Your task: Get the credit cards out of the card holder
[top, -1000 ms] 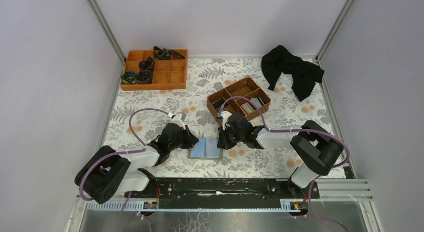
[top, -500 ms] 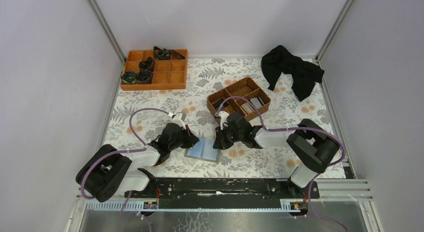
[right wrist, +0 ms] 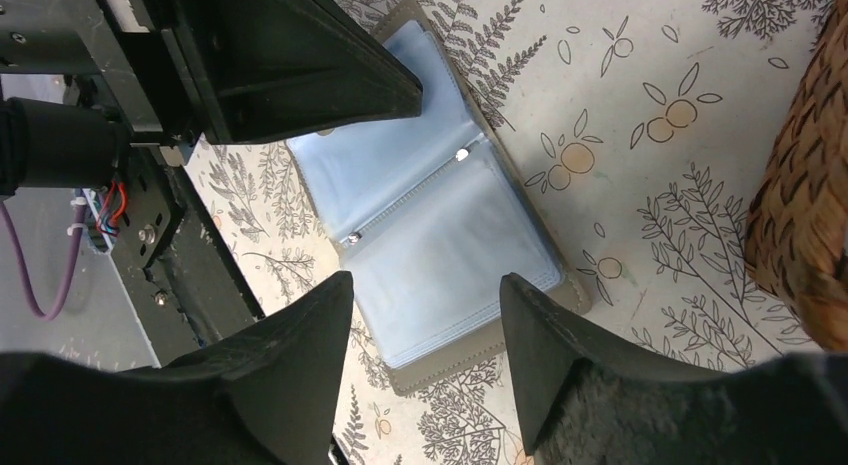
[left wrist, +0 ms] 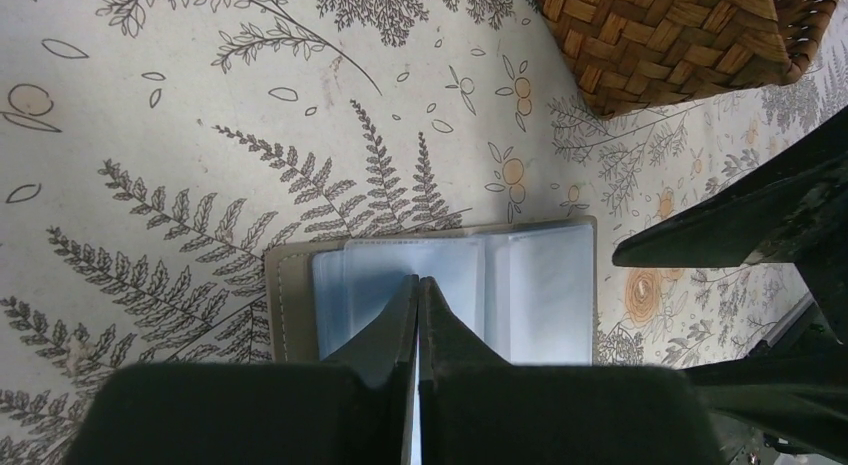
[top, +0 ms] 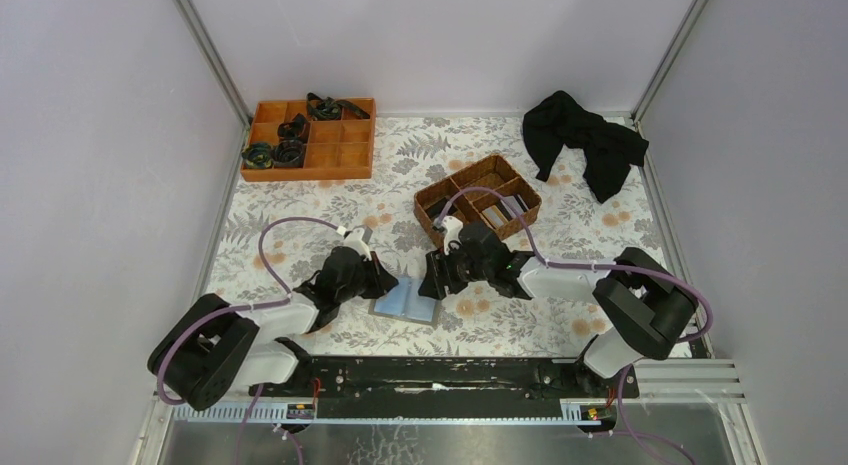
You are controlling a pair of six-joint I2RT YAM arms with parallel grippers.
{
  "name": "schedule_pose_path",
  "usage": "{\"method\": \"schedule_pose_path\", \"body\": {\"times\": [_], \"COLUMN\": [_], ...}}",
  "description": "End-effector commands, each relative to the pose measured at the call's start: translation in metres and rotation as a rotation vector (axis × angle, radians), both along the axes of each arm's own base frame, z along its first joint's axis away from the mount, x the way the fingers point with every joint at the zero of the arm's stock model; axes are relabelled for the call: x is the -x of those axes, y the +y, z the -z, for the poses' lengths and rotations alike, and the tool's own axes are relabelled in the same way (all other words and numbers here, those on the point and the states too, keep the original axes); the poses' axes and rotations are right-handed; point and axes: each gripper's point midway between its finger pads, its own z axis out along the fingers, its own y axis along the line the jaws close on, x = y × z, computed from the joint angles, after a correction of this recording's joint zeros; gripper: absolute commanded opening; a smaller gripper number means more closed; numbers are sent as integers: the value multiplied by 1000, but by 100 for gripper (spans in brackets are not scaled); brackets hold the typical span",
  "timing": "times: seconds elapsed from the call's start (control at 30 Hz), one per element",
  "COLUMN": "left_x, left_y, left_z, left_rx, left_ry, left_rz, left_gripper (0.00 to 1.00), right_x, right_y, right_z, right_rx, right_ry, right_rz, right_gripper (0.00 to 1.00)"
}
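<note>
The card holder point(top: 408, 298) lies open on the floral mat between the two arms, its clear blue-grey sleeves point(right wrist: 440, 215) looking empty. My left gripper point(top: 390, 283) is shut, and its tips point(left wrist: 418, 281) rest on the holder's left panel point(left wrist: 380, 275). My right gripper point(top: 432, 281) hangs just above the right panel with its jaws open point(right wrist: 425, 277) and nothing between them. Credit cards point(top: 505, 209), dark and pale, lie in the compartments of the wicker basket point(top: 478, 175) just behind the right gripper.
An orange divided tray point(top: 345, 155) with dark coiled items stands at the back left. A black cloth point(top: 583, 140) lies at the back right. The basket's woven wall point(left wrist: 680, 35) is close beyond the holder. Grey walls close in both sides.
My right gripper has opened partway and risen slightly over the holder. The holder has turned a little on the mat. The left gripper has stayed shut in place.
</note>
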Motion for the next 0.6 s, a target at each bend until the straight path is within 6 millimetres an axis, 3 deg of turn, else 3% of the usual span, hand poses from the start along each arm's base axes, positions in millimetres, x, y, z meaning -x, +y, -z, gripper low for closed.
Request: {"method": "schedule_pose_path", "body": {"times": [0.0,0.13,0.3,0.57], "left_x": [1,-2,-1,10], "left_y": [1,3,6,20], "left_z": [-8,-19,-25,-5], "left_rx": [-15,-15,-22,-93], "left_ry": [-6,-29,-41,12], "left_rz": [5,0,-7,-25], "left_gripper": [0,0,0,0], "right_x": [3,9,17,19], "right_y": [-1,1,1,0], "right_z": [-13,-4,7,15], "right_rx": [-32,-45,-59,-54], "right_ry": [-14,30,69,79], "right_rz": [15,7,5,3], "right_gripper": [63,54,53,53]}}
